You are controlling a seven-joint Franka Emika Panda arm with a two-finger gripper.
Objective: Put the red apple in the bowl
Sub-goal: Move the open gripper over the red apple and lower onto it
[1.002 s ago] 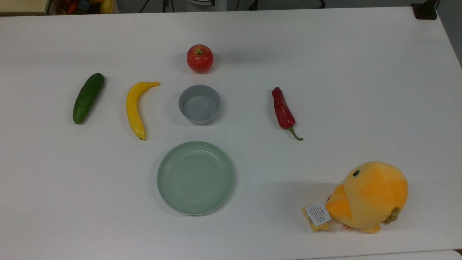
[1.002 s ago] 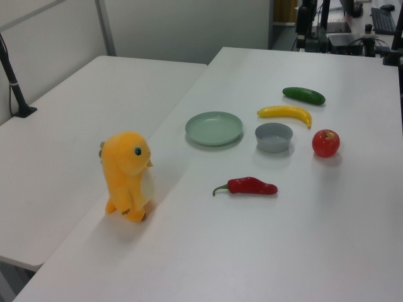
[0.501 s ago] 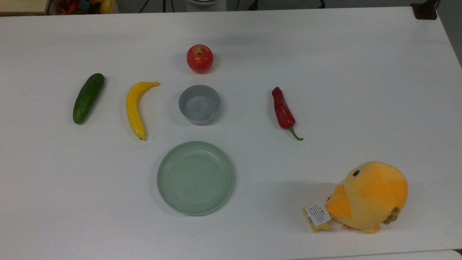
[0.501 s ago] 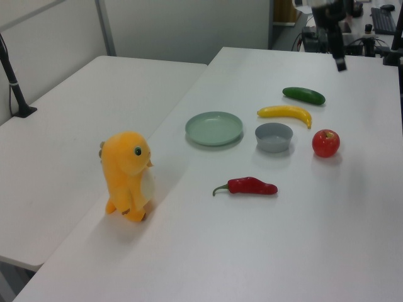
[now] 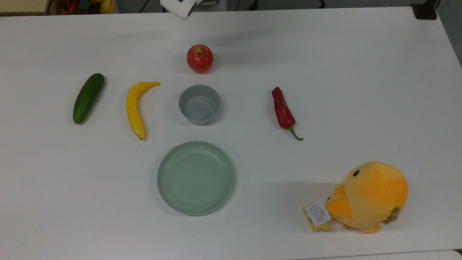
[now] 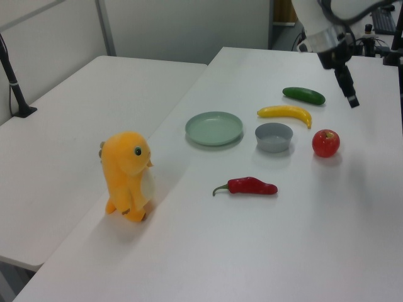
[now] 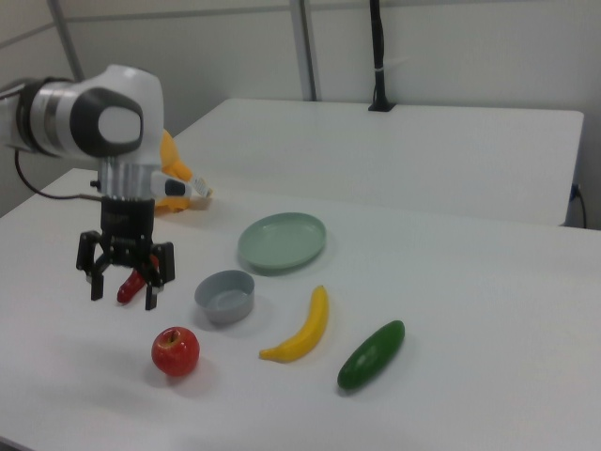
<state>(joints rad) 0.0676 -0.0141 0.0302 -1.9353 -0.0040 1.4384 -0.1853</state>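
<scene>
We see the gripper (image 7: 123, 291) just swung in above the table with fingers apart, nearing the apple (image 7: 176, 351), which sits untouched beside the bowl (image 7: 225, 296).

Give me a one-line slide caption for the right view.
Open gripper nearing the red apple, with the empty grey bowl beside it on the white table.

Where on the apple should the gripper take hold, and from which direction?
Grip the apple across its widest middle, coming straight down. It sits upright, stem dimple up, apart from the bowl, so its round sides are free. The gripper hangs open off to the side of it.
</scene>
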